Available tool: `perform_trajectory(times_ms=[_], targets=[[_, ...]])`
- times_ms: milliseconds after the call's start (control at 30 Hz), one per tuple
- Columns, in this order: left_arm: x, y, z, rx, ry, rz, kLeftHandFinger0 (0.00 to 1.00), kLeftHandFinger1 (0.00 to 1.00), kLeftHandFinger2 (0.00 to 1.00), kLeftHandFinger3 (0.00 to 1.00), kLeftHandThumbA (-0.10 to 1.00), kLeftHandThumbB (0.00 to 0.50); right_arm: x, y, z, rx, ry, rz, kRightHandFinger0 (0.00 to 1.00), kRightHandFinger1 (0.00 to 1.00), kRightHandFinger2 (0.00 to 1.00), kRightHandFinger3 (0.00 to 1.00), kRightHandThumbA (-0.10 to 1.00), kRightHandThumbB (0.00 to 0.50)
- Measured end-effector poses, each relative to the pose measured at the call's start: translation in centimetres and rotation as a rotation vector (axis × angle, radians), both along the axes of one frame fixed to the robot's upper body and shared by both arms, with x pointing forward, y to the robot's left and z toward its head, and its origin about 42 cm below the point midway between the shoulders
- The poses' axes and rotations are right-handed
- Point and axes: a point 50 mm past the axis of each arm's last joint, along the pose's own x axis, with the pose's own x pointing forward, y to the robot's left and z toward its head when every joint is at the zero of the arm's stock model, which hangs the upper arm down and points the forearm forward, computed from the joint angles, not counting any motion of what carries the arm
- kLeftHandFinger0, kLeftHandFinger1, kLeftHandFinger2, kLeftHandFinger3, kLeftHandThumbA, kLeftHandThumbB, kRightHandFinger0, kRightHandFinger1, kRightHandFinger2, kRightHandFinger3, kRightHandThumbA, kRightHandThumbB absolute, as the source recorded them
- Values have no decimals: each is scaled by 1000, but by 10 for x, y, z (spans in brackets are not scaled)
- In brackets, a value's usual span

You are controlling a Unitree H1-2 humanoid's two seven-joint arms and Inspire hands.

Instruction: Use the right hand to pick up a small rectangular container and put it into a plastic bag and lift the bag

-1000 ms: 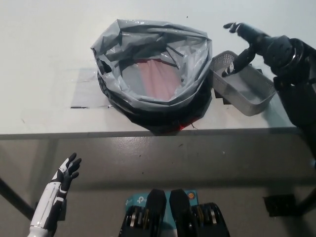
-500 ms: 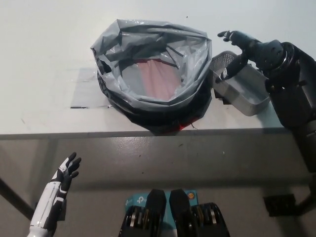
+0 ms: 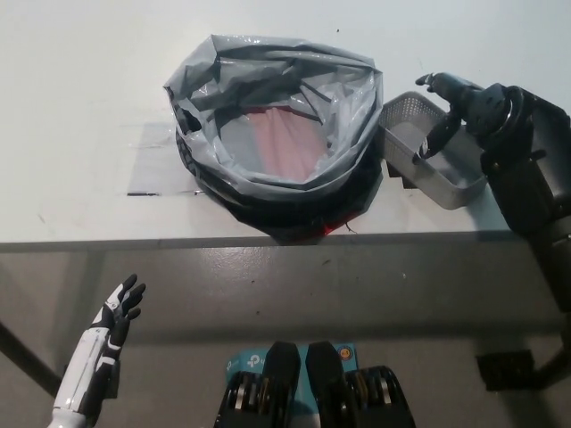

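Head view. A small rectangular grey mesh container (image 3: 434, 152) is located at the right of the frame on the white counter (image 3: 89, 107), just beside the open grey plastic bag (image 3: 277, 134), whose mouth gapes upward at the frame centre. A reddish flat item (image 3: 285, 143) is visible inside the bag.

The black right hand (image 3: 446, 111) is positioned over the container, with fingers spread above its interior; the container is not yet touched, so the hand is regarded as released. Compared with one second ago, the right arm has been drawn inward and lowered, and the container has not moved. It is judged that the grasp is being set up and that a firm closure on the container wall is required before lifting.

The white left hand (image 3: 116, 312) is held idle at the lower left of the frame, below the counter edge, fingers apart and holding nothing.
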Motion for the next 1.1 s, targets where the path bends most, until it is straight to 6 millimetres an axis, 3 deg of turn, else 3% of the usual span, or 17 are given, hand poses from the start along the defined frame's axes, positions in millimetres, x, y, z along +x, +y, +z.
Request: perform_trajectory(times_ms=[233, 667, 1100], targets=[[0, 0, 0, 2, -1, 0, 1000, 1000, 1000, 1000, 1000, 209, 0, 1, 0, -11, -4, -5, 1000, 1000, 1000, 1000, 1000, 500], [0, 0, 1, 3, -8, -1, 1000, 1000, 1000, 1000, 1000, 211, -5, 20, -15, 8, 24, 19, 1000, 1000, 1000, 1000, 1000, 500], [2, 0, 2, 7, -15, -1, 1000, 1000, 1000, 1000, 1000, 217, -6, 15, -34, -21, 71, -5, 1000, 1000, 1000, 1000, 1000, 500]])
